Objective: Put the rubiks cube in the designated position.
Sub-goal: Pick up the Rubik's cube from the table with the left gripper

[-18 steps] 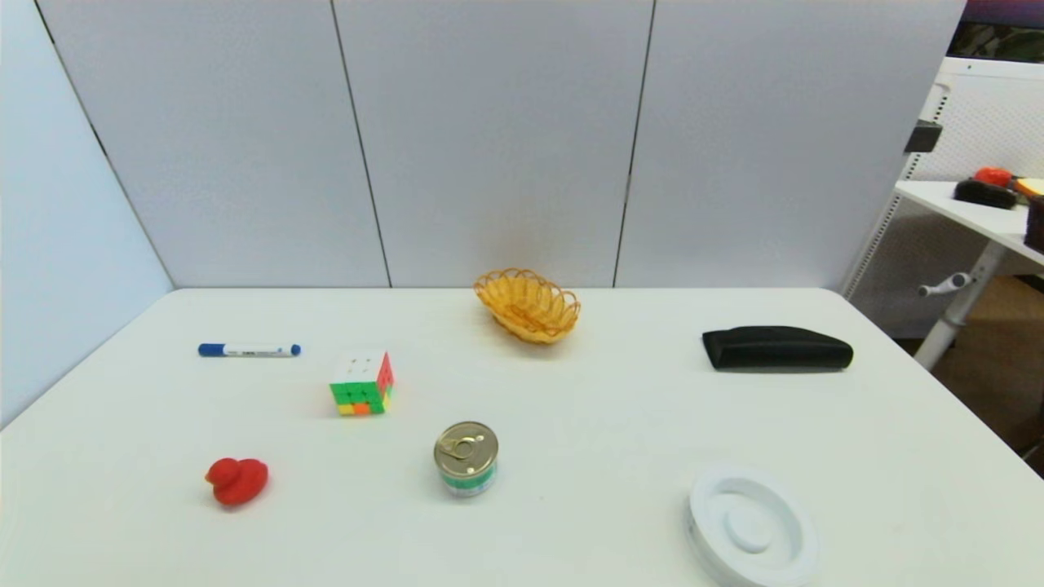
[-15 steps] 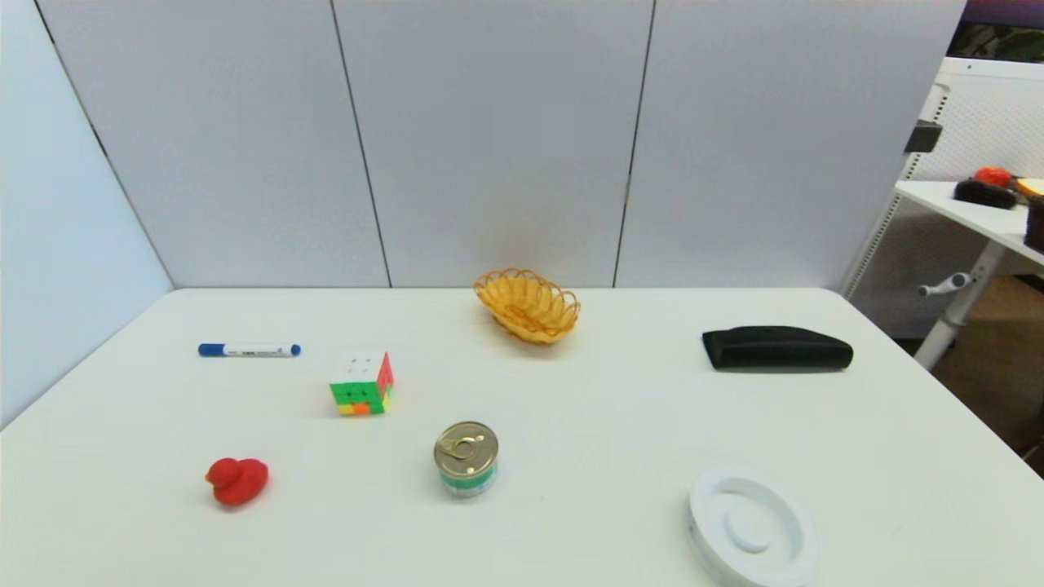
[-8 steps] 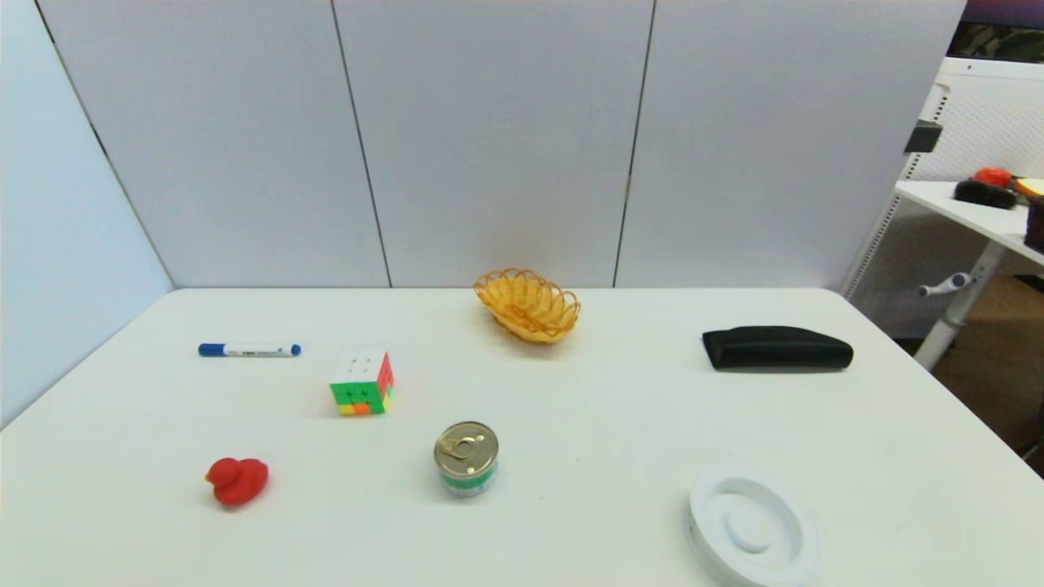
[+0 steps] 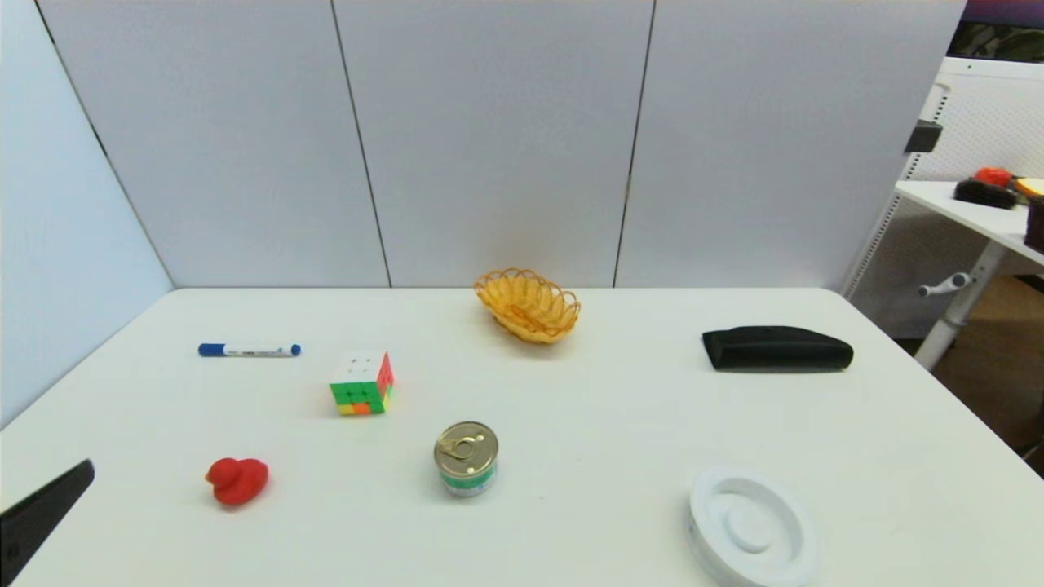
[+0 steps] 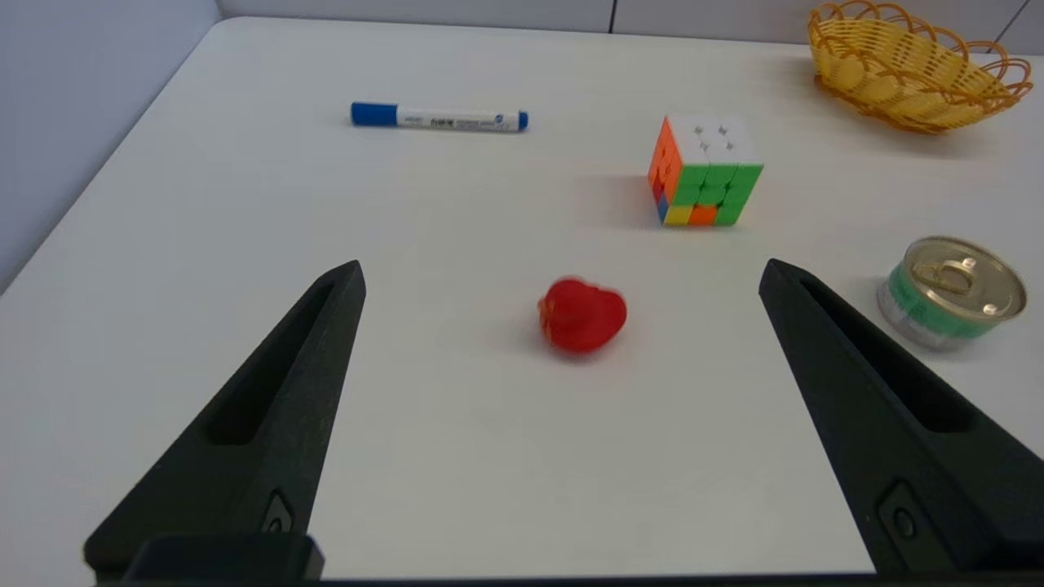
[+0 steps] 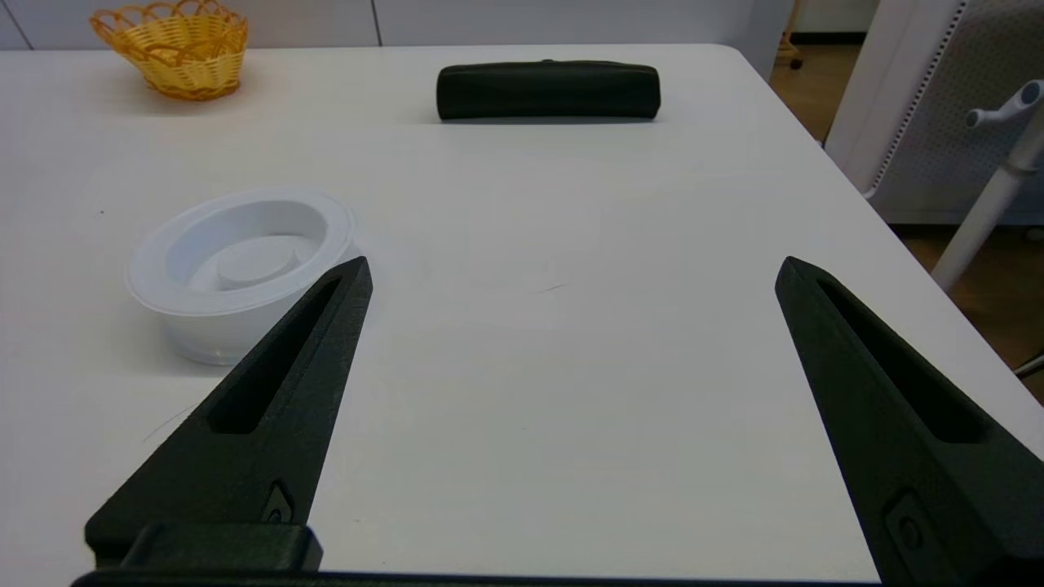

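Note:
The rubiks cube [image 4: 362, 382] stands on the white table left of centre, white face up and green face toward me; the left wrist view shows the cube [image 5: 705, 169] beyond the fingers. My left gripper [image 5: 561, 265] is open and empty, well above the table's front left, well short of the cube. One of its black fingers [image 4: 45, 509] pokes in at the head view's lower left edge. My right gripper [image 6: 572, 261] hangs open and empty over the table's right side, outside the head view. Nothing on the tabletop marks the designated position.
A red toy duck [image 4: 236, 480] lies between the left gripper and the cube. A tin can [image 4: 466, 458] stands right of it. A blue marker [image 4: 249, 350], yellow basket [image 4: 528, 306], black case [image 4: 776, 348] and white ridged dish [image 4: 750, 526] also sit on the table [image 4: 612, 424].
A black finger of my left gripper has come into the head view at the lower left edge. The objects on the table have not moved.

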`<move>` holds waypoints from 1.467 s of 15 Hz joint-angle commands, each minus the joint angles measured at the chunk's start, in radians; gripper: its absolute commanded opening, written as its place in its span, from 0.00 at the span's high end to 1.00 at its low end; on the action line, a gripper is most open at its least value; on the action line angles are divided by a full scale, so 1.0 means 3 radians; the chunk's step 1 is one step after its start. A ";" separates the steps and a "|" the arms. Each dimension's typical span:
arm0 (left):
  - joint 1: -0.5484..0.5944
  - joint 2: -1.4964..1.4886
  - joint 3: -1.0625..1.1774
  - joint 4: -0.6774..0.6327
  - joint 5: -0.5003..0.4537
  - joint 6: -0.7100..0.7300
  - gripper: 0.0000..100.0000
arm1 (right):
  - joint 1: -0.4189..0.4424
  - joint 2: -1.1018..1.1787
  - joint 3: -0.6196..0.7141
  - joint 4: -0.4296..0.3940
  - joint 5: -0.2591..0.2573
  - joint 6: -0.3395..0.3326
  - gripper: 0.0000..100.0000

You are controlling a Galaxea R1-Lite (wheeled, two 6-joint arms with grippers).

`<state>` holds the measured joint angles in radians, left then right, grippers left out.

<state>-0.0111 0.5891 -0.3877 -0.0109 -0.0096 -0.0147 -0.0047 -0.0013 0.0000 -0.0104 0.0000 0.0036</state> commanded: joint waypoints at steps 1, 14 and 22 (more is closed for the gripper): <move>-0.0122 0.1651 -0.1111 -0.0005 -0.0249 0.0069 0.00 | 0.0000 0.0004 0.0005 -0.0001 0.0000 0.0003 0.00; -0.1011 0.3512 -0.2824 0.1371 -0.0091 -0.0805 0.00 | 0.0000 0.0004 0.0005 -0.0001 0.0000 -0.0007 0.00; -0.1083 0.4147 -0.3003 0.1371 0.0180 -0.0851 0.00 | 0.0000 0.0004 0.0005 -0.0001 0.0000 0.0003 0.00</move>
<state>-0.3370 1.7766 -1.2723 0.3960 0.0436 -0.2698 -0.0047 -0.0013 0.0000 -0.0104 0.0000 0.0032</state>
